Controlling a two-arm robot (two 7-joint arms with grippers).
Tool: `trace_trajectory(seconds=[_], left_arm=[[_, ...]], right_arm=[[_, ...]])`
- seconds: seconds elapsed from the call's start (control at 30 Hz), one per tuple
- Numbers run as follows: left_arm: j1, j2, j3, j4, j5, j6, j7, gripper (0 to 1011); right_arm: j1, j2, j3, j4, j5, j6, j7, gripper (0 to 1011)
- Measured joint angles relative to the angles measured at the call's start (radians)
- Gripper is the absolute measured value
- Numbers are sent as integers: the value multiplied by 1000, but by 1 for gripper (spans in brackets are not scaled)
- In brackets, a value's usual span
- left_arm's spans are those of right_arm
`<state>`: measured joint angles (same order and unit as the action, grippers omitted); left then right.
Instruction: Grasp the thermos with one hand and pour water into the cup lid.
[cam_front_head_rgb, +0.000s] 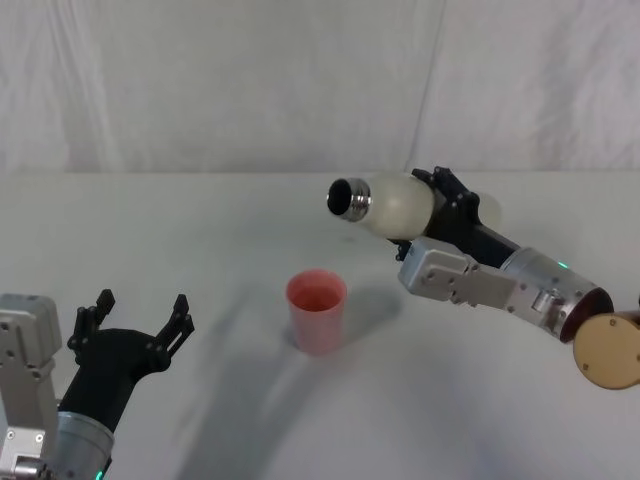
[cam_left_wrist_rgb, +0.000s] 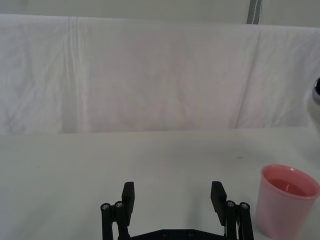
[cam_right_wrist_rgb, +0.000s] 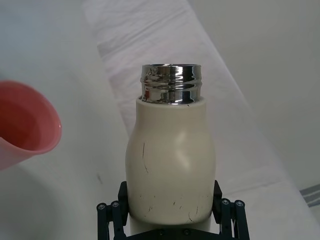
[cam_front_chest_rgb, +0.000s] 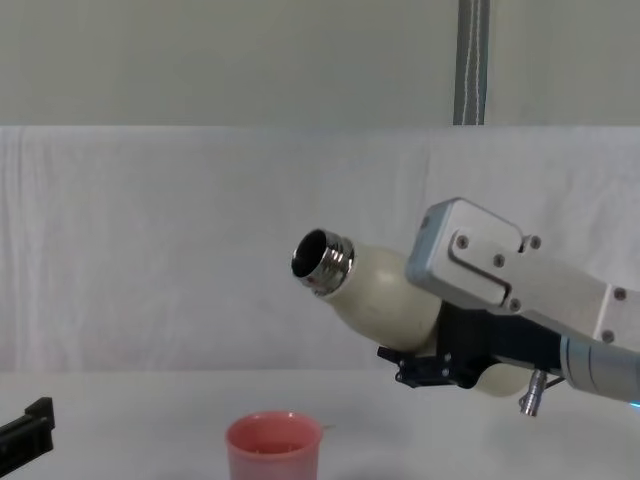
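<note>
The cream-white thermos (cam_front_head_rgb: 395, 203) hangs in the air at the right, tilted nearly on its side, its steel neck pointing left toward the cup lid. My right gripper (cam_front_head_rgb: 440, 210) is shut on the thermos (cam_right_wrist_rgb: 170, 165) around its body, as the chest view also shows for the thermos (cam_front_chest_rgb: 375, 290). The pink cup lid (cam_front_head_rgb: 317, 310) stands upright on the white table, below and left of the neck, with liquid inside; it appears again as the cup lid (cam_left_wrist_rgb: 286, 200), cup lid (cam_right_wrist_rgb: 22, 125) and cup lid (cam_front_chest_rgb: 274, 447). My left gripper (cam_front_head_rgb: 140, 325) rests open near the front left, apart from both.
The white table (cam_front_head_rgb: 200, 230) spreads around the cup. A white cloth backdrop (cam_front_chest_rgb: 150, 240) closes the far side. A metal pole (cam_front_chest_rgb: 470, 60) rises behind it at the right.
</note>
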<state>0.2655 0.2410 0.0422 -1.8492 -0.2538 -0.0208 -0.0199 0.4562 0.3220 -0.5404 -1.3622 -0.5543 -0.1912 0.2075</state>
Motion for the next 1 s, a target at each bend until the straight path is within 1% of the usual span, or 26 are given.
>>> trace_trajectory(seconds=[0.17,0.27,0.3,0.4,0.6,0.7,0.83,1.0], left_arm=[[0,0,0,0,0,0,0,1001],[0,0,0,0,0,0,0,1001],[0,0,0,0,0,0,0,1001],[0,0,0,0,0,0,0,1001],[0,0,0,0,0,0,0,1001],[0,0,0,0,0,0,0,1001],[0,0,0,0,0,0,0,1001],[0,0,0,0,0,0,0,1001]], right_arm=[[23,-1,-24,21,-31,3,0,958],[39,-2,-44,40,-63,8,-13,958],[39,-2,-44,40,-63,8,-13,958],[50,-3,-62,54,-95,11,-32,958],[63,-5,-84,75,-135,19,-56,958],[69,-5,-94,81,-150,24,-61,958],[82,-5,-117,87,-187,38,-64,958],[89,-7,-127,94,-203,44,-70,958]])
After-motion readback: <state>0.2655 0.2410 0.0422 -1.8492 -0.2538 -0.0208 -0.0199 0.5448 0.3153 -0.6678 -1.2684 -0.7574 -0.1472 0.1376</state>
